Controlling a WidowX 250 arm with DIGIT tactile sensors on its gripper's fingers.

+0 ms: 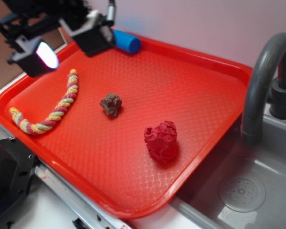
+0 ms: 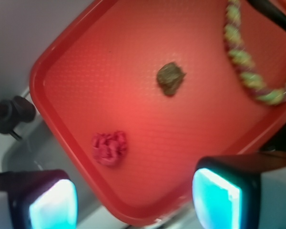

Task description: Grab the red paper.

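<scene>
red paper [image 1: 161, 141] sits crumpled on the red tray [image 1: 190, 95], untouched, toward the tray's sink-side edge.

the claw [image 2: 133, 200] hangs high above the tray's far corner with its two fingers wide apart and nothing between them, well apart from the paper. a brown rock-like lump [image 1: 110, 104] lies near the tray's middle, a braided rope toy [image 1: 52, 110] curves along the left side, and a blue cylinder [image 1: 127, 42] rests at the back rim. a grey faucet [image 1: 262, 76] arches over the sink [image 1: 248, 191] just beside the tray.
</scene>
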